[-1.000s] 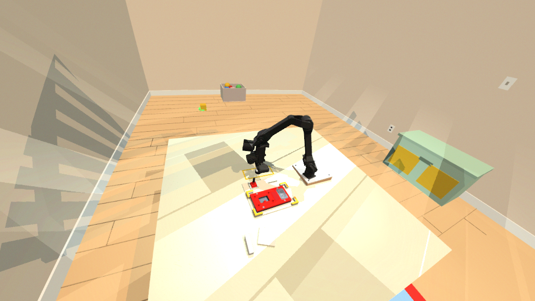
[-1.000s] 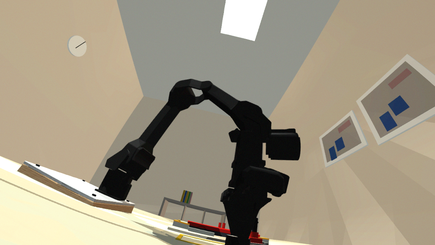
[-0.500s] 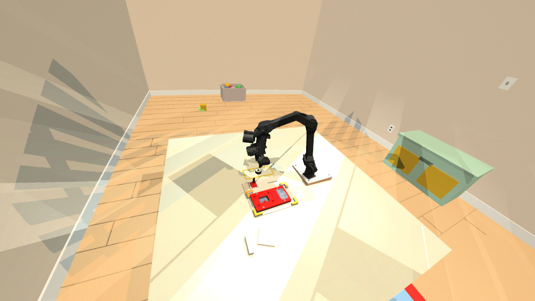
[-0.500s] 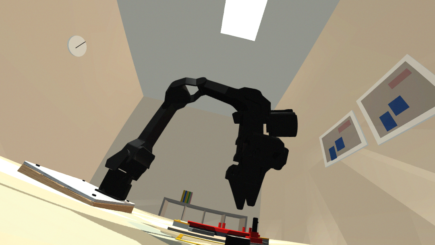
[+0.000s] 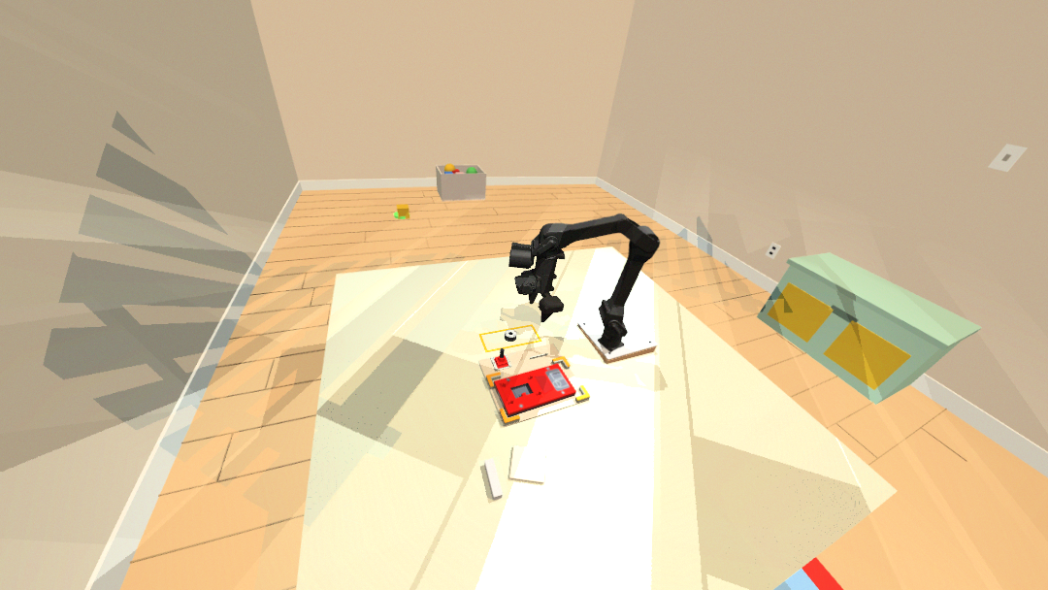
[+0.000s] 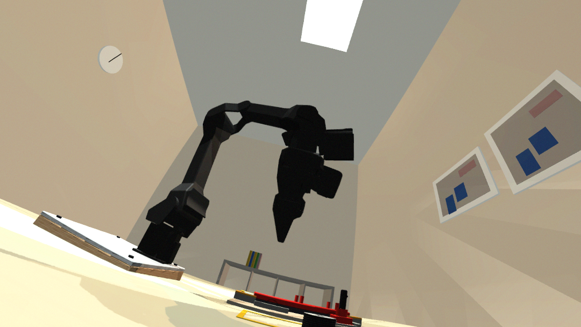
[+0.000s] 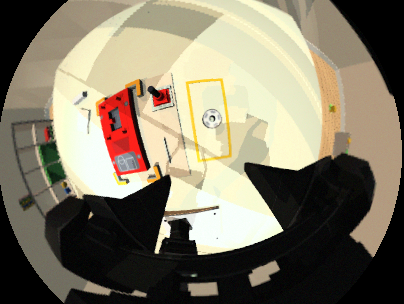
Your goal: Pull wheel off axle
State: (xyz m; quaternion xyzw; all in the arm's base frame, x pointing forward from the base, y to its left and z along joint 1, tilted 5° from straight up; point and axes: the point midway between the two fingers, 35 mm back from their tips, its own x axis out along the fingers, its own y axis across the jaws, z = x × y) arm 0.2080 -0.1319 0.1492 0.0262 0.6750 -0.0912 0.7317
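The black-rimmed wheel with a silver face (image 5: 510, 335) (image 6: 319, 319) (image 7: 206, 119) lies flat inside the yellow outline of the marked area (image 5: 480, 336) (image 6: 242, 313) (image 7: 205, 80); the wheel is cut off by the lower edge in the exterior view. The black upright axle (image 5: 501, 353) (image 6: 343, 299) (image 7: 154, 92) stands bare on its red base (image 7: 162, 99), beside the outline. My gripper (image 5: 540, 309) (image 6: 281, 239) (image 7: 207, 172) is open with wide-spread fingers. Nothing is between them, and they hang well above the table, clear of the wheel.
A red plate with pegs (image 5: 542, 399) (image 7: 131, 130) lies beside the axle, between orange and yellow corner brackets. A thin dark rod (image 7: 167, 150) lies near it. A pale bar (image 5: 492, 478) and a flat white square (image 5: 526, 467) lie farther off. The arm's white base plate (image 5: 632, 347) (image 6: 93, 239) stands to one side.
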